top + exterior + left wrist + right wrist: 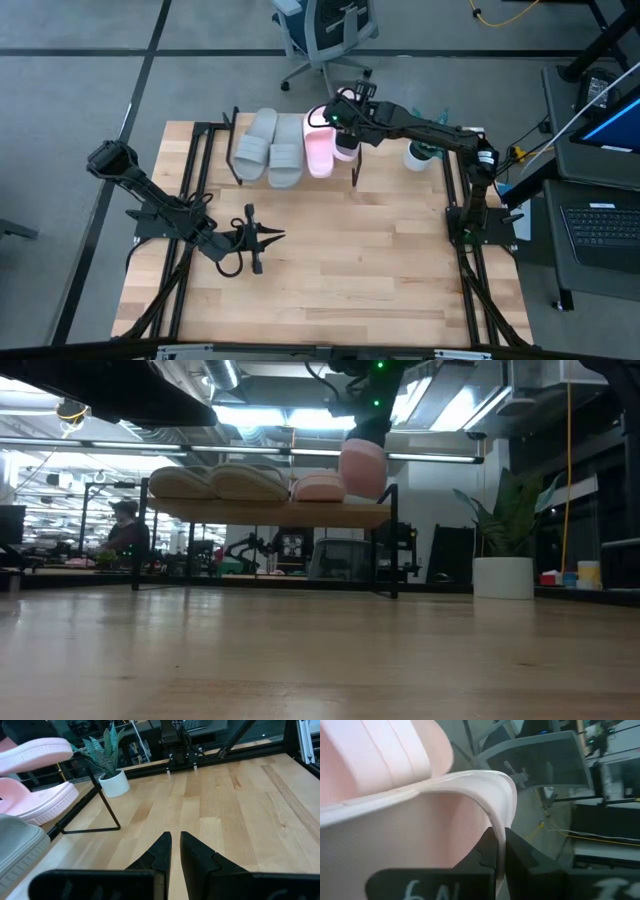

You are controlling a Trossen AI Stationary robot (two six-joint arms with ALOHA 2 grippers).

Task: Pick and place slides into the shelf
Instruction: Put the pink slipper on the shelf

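Observation:
The shelf point(290, 178) point(270, 513) stands at the table's far side. Two grey-green slides point(272, 148) point(215, 482) and one pink slide point(319, 150) point(318, 487) lie flat on its plank top. A second pink slide point(346, 143) point(362, 468) point(35, 752) hangs over the shelf's right end, held by my right gripper point(345, 118) point(500, 855), which is shut on it. My left gripper point(270, 237) point(175, 852) is shut, well above the table's left half, touching nothing. My right gripper pinches the thin curved edge of the pink slide's strap point(501, 827) between its two fingers, coming from above and the right. The slide hangs tilted below the fingers. Its lower end point(362, 494) is at the plank's right end; whether it touches, I cannot tell.
A white pot with a plant point(420, 153) point(503, 575) point(114, 782) stands right of the shelf. Black frame rails point(190, 170) run along both table sides. An office chair point(325, 30) is beyond the far edge. Bare wood point(350, 260) fills the near half.

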